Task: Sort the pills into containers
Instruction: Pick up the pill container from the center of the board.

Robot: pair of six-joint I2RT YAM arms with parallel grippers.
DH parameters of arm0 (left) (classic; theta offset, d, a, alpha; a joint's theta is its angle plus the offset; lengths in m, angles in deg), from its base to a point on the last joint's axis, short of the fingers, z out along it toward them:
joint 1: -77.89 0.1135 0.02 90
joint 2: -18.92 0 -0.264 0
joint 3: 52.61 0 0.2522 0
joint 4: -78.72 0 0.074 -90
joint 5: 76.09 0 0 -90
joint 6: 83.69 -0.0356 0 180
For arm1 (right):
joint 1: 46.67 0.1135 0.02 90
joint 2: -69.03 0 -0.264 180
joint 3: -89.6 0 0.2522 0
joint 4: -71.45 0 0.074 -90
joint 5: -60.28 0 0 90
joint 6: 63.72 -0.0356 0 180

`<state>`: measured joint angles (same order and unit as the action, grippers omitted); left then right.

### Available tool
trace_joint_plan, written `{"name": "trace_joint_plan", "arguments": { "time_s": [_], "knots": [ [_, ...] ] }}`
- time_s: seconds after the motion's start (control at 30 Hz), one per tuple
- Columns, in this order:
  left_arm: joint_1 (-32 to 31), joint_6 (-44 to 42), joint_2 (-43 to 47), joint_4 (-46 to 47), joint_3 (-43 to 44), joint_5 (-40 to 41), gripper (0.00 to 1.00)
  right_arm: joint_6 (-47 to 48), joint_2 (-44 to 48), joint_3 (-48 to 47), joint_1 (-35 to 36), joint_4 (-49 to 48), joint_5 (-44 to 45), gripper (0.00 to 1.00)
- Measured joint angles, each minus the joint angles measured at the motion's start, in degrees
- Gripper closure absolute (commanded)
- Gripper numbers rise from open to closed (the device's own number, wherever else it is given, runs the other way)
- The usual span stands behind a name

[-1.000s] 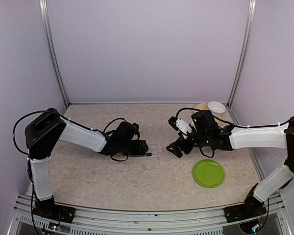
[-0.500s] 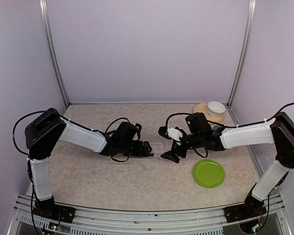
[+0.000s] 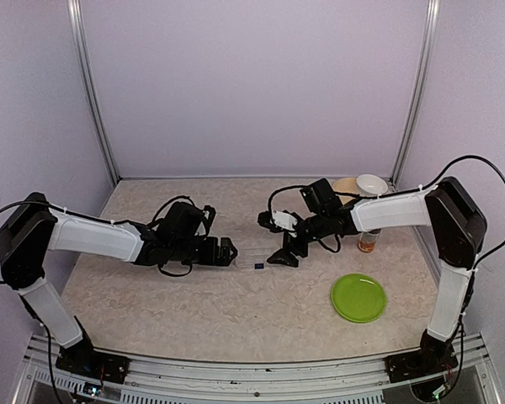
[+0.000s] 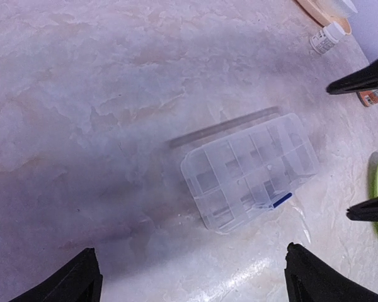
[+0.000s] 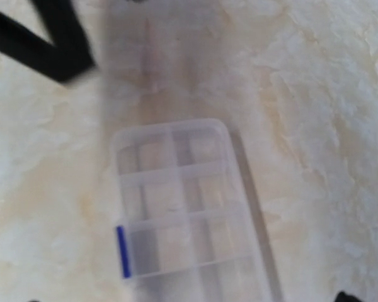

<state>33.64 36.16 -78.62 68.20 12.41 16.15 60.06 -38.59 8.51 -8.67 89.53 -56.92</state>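
**Organiser (image 3: pixel 253 255) flat on worktop (image 3: pixel 185 295), one open hand at each end**

Pill organiser lay flat on the marbled beige worktop, clear, with its rows of small square compartments visible in both wrist views. A short blue mark (image 4: pixel 274 201) sat on one long edge, the edge facing the arm bases in the top view. Whether the lid was latched could not be told.

Left hand (image 3: pixel 223 252) was just left of the organiser, low over the worktop. Its fingers were spread wide and held nothing. In the left wrist view both fingertips framed the bottom of the picture, and the organiser lay beyond them, apart from both.

Right hand (image 3: pixel 284 251) was just right of the organiser, pointing down toward it. Its fingers were also apart and held nothing. Its two dark tips showed well separated at the right edge of the left wrist view. No contact between it and the organiser was visible. The right wrist view was blurred but showed the organiser directly below.

Green plate (image 3: pixel 358 297) lay right of the organiser, nearer the arm bases. Amber bottle (image 3: pixel 367 241) stood upright right of the organiser, beyond the right hand. White bowl (image 3: pixel 371 183) sat on a tan saucer (image 3: pixel 345 184), right of the organiser and well behind it.
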Motion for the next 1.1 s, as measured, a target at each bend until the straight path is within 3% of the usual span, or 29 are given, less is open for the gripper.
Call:
{"name": "trace_joint_plan", "arguments": {
  "time_s": [0.6,1.1],
  "knots": [
    [1.79,-3.17,8.90,-2.10,-4.11,-1.09,0.01,4.81,-14.80,-15.67,-1.70,13.49,-1.73,0.00],
    [2.36,-3.37,9.05,-1.97,-4.35,-3.89,0.01,5.55,-17.38,-18.58,-2.12,18.23,-3.23,0.15]
  ]
}}
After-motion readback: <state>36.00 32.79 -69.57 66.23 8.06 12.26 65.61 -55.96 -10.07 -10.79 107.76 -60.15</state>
